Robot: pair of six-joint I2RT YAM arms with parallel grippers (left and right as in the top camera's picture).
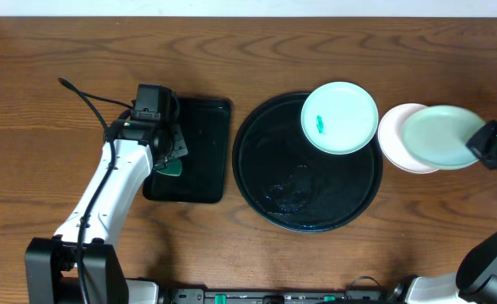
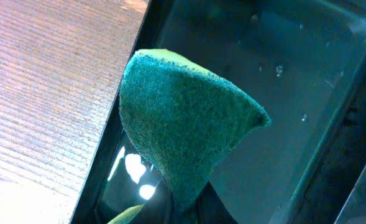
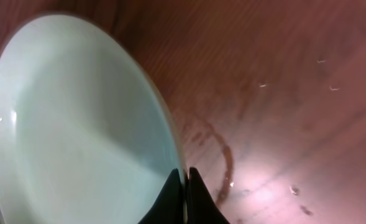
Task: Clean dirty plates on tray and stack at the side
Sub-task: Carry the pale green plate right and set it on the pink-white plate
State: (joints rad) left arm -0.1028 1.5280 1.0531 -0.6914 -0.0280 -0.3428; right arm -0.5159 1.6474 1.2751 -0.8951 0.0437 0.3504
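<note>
a green sponge [image 2: 183, 137] fills the left wrist view, its rough face bent into a peak and its lower end pinched between the jaws of the left gripper [image 1: 170, 162], which are clamped on it. it hangs over the rectangular black tray [image 2: 282, 93], whose glossy floor carries a few water drops; whether the sponge touches that floor cannot be told. this tray lies on the wooden table [image 1: 62, 51], just left of the round black tray [image 1: 256, 169]. the round tray has a wet patch [image 1: 286, 190] near its middle and holds one plate, the smeared mint plate [image 1: 345, 114], which sits at the tray's far right edge, over the rim, with a small teal smear [image 1: 320, 124] on its left side. right of the tray, on the table, lies the white plate [image 1: 391, 139], close to the tray's rim. the plain mint plate [image 3: 77, 124] overlaps the white one on its right side. the right gripper [image 3: 184, 180] has its jaws closed tight on this plate's right rim. no smear shows on it, and whether it rests on the white plate or is held just above cannot be told.
</note>
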